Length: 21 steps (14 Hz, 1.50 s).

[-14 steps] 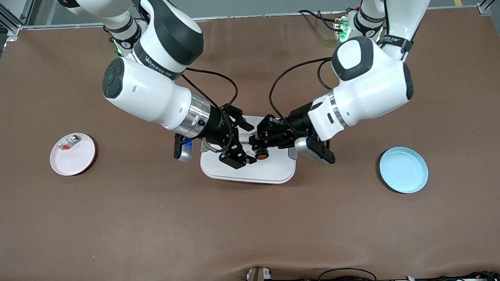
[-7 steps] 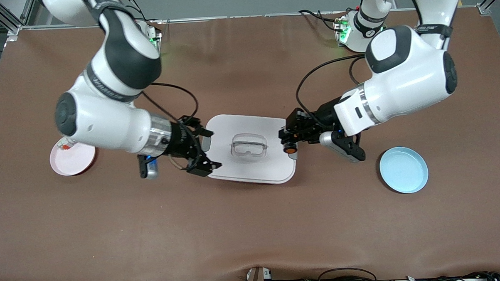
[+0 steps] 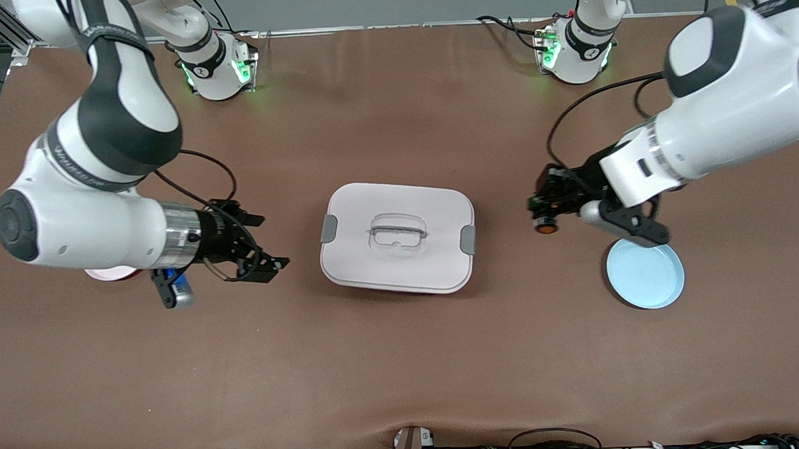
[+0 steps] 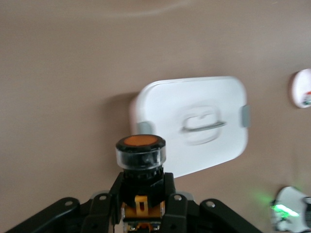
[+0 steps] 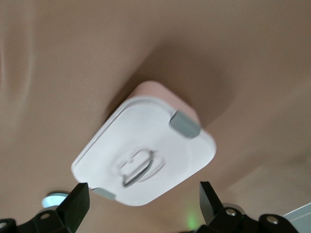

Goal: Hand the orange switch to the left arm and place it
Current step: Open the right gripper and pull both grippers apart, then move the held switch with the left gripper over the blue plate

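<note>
The box (image 3: 397, 238) sits mid-counter (image 3: 404, 370). One plate (image 3: 645, 272) lies toward the left arm's end, another plate (image 3: 112, 273) toward the right arm's end under that arm. The left claw (image 3: 544, 214), holding the orange switch (image 3: 544, 228), is over the counter between box and plate.

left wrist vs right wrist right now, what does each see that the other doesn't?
Only the left wrist view shows the orange switch, clamped upright in the left gripper, and part of a white plate with a small red bit on it. Only the right wrist view shows the right gripper, open and empty, the box's pink lower body under the lid, and a sliver of the blue plate. Both show the white box closed on the brown table, handle and grey latches visible.
</note>
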{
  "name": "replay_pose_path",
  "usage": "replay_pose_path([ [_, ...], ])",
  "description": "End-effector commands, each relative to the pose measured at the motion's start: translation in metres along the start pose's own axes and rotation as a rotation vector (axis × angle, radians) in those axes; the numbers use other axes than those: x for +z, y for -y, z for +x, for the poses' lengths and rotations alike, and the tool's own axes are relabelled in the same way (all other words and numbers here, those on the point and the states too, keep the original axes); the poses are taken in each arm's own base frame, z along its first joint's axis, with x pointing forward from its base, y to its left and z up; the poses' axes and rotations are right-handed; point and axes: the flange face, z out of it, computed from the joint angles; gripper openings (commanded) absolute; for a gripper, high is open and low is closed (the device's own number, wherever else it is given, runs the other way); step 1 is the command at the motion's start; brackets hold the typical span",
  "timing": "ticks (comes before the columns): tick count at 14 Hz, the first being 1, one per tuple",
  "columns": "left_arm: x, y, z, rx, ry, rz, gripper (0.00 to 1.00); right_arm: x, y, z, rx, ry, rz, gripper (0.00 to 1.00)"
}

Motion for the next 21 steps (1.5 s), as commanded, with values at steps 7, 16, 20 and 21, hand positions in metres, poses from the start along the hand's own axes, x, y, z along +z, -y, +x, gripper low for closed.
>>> replay_pose_path([
  [7, -0.075, 0.117, -0.049, -0.121, 0.129, 0.382, 0.00, -0.068, -0.080, 0.065, -0.354, -0.096, -0.221, 1.00],
  [16, -0.078, 0.239, -0.054, -0.468, 0.108, 0.486, 0.00, -0.106, -0.123, 0.118, -0.599, -0.156, -0.317, 1.00],
  [20, -0.073, 0.250, -0.048, -0.966, -0.029, 0.504, 0.00, -0.111, -0.129, 0.125, -0.714, -0.160, -0.361, 1.00],
  [21, -0.073, 0.253, -0.048, -1.016, -0.049, 0.506, 0.00, -0.117, -0.131, 0.122, -0.757, -0.167, -0.368, 1.00],
])
